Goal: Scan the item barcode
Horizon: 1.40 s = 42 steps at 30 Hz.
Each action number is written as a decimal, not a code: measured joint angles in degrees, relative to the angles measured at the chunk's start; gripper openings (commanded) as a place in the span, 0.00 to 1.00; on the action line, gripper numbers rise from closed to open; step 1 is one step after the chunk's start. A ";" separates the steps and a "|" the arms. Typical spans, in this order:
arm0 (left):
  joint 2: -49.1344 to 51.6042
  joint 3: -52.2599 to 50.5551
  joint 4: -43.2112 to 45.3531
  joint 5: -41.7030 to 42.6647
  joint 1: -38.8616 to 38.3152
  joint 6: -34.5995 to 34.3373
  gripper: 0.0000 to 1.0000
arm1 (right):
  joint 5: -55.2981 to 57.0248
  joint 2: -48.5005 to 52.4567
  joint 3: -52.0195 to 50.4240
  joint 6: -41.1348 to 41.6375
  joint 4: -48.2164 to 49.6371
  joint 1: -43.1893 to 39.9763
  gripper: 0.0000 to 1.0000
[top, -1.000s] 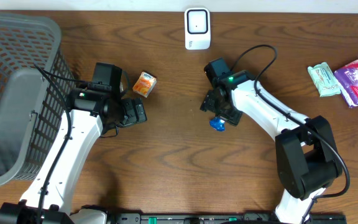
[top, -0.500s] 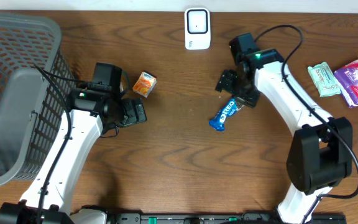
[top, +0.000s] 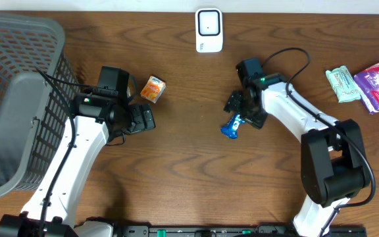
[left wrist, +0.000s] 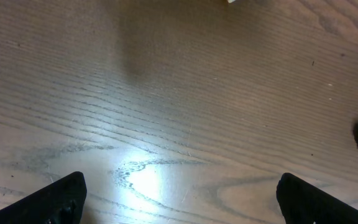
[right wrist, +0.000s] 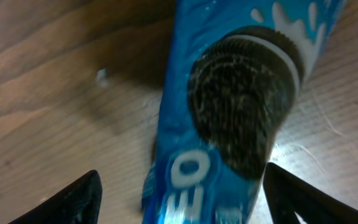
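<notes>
Cookie packet (top: pixel 232 127) lies flat on the table (top: pixel 176 171), just right of frame centre, below the scanner (top: pixel 209 30). The right gripper (top: pixel 243 112) has dropped back over it, jaws spread astride, not pinching. We judge a regrasp pending. Left gripper (top: pixel 145 120) is idle, jaws spread.

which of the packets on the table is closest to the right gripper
The blue Oreo pack, directly below the open right gripper. The orange box, green packet and pink packet all lie well away from it.
</notes>
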 measured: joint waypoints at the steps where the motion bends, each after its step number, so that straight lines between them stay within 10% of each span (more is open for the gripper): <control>1: 0.00 0.00 0.00 0.00 0.00 0.00 0.98 | 0.33 0.00 -0.92 0.24 1.33 0.00 0.69; 3: 0.00 0.00 0.02 0.00 0.00 0.00 0.98 | 1.25 0.00 -1.88 0.52 2.67 0.00 0.54; 6: 0.00 0.00 0.00 0.00 0.00 0.00 0.98 | 3.13 0.00 -2.34 0.68 3.43 0.00 0.01; 31: 0.00 0.00 0.02 0.00 0.00 0.00 0.98 | 2.60 0.63 17.18 -9.99 21.24 0.07 0.01; 42: 0.00 0.00 0.02 0.00 0.00 0.00 0.98 | -2.32 17.38 44.06 -9.75 10.40 0.57 0.01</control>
